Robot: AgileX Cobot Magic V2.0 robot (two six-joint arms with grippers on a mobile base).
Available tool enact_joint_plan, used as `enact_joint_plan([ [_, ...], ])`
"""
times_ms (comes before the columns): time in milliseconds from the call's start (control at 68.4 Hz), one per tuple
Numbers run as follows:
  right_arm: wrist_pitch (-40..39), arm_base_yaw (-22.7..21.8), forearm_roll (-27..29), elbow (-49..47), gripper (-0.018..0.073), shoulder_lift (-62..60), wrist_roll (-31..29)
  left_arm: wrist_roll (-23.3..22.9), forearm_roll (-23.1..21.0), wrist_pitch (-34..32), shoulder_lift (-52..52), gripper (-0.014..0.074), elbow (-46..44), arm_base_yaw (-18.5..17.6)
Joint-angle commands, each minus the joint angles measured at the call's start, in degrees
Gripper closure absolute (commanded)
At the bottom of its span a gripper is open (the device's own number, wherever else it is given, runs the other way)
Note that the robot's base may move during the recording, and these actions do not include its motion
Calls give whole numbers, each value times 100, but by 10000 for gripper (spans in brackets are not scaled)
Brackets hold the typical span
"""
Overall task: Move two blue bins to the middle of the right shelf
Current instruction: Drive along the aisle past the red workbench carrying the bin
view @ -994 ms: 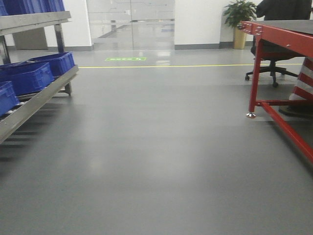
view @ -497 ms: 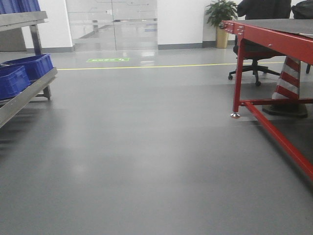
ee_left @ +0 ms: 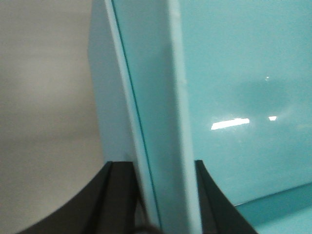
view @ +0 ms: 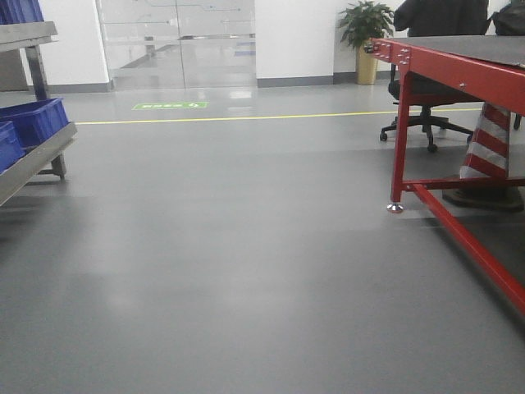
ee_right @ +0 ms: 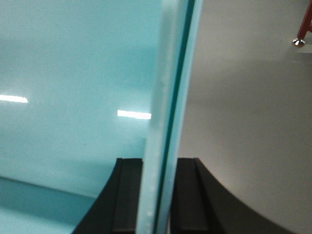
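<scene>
Both wrist views are filled by a blue bin that looks pale teal up close. My left gripper (ee_left: pixel 160 168) is shut on the bin's left wall (ee_left: pixel 151 97), one black finger (ee_left: pixel 122 195) outside it and one inside. My right gripper (ee_right: pixel 158 165) is shut on the bin's right wall (ee_right: pixel 168 87) in the same way, and the bin's inside (ee_right: pixel 73 58) spreads to the left. The front view shows neither the held bin nor the arms. Other blue bins (view: pixel 34 121) sit on a metal shelf (view: pixel 37 160) at the far left. The right shelf is out of view.
A red-framed table (view: pixel 459 57) stands at the right, its lower bar (view: pixel 467 238) running toward me. Behind it are a striped cone (view: pixel 488 144), an office chair (view: pixel 422 123) and a potted plant (view: pixel 365 33). Grey floor (view: pixel 246 246) with a yellow line (view: pixel 246 117) lies ahead.
The front view has swung right: the left shelf with its bins has slid toward the left edge, and the red table takes up more of the frame. Both grips look unchanged.
</scene>
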Motion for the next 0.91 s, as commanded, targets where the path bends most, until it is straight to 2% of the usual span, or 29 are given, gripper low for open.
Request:
enact_joint_plan([
  [0, -405, -28, -124, -80, 713, -82, -151, -65, -257, -586, -145, 707, -135, -26],
  [891, -405, -28, -124, -80, 713, -82, -151, -65, -271, -586, -145, 707, -135, -26],
])
